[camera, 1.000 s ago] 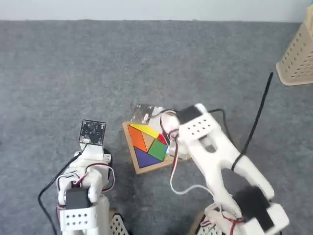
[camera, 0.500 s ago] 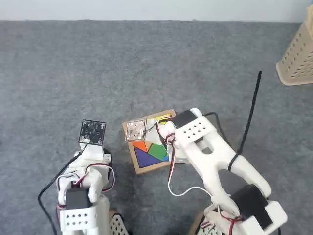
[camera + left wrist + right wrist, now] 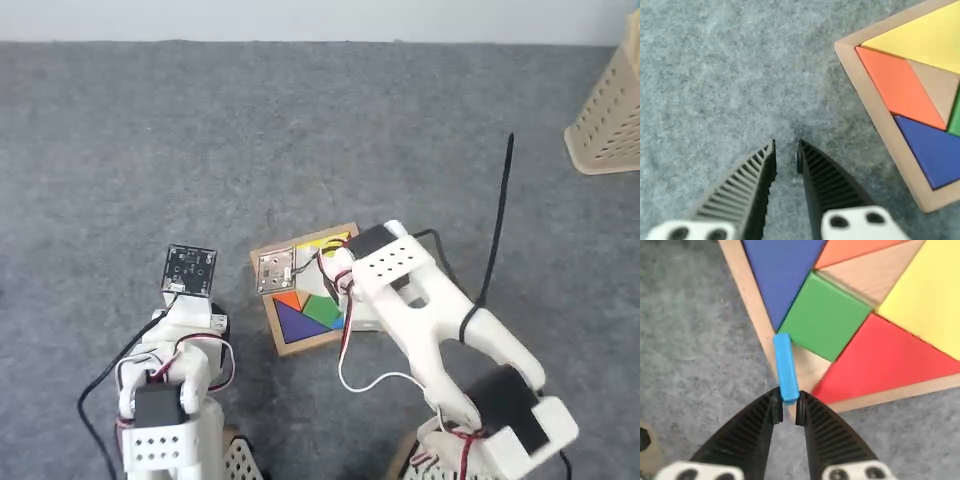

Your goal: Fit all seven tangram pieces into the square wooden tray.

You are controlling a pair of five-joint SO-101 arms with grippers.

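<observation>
Tray point(image 3: 268, 308): sat mid-frame in the high view, six pieces already seated in it
Left gripper point(image 3: 786, 147): on the left arm point(image 3: 170, 370) at lower left of the high frame, over bare carpet point(image 3: 715, 60) near a tray corner; fingers all but together on nothing, likely parked clear
Bare wedge point(image 3: 807, 367): last gap, between green square point(image 3: 825, 315), red triangle point(image 3: 880, 360) and rim
Light blue piece point(image 3: 785, 365): stood on its thin edge over that wedge, probably for dropping in; long axis ran from the fingertips toward the green square's corner, roughly along the rim
Right gripper point(image 3: 786, 402): clamped on the piece's near end
</observation>
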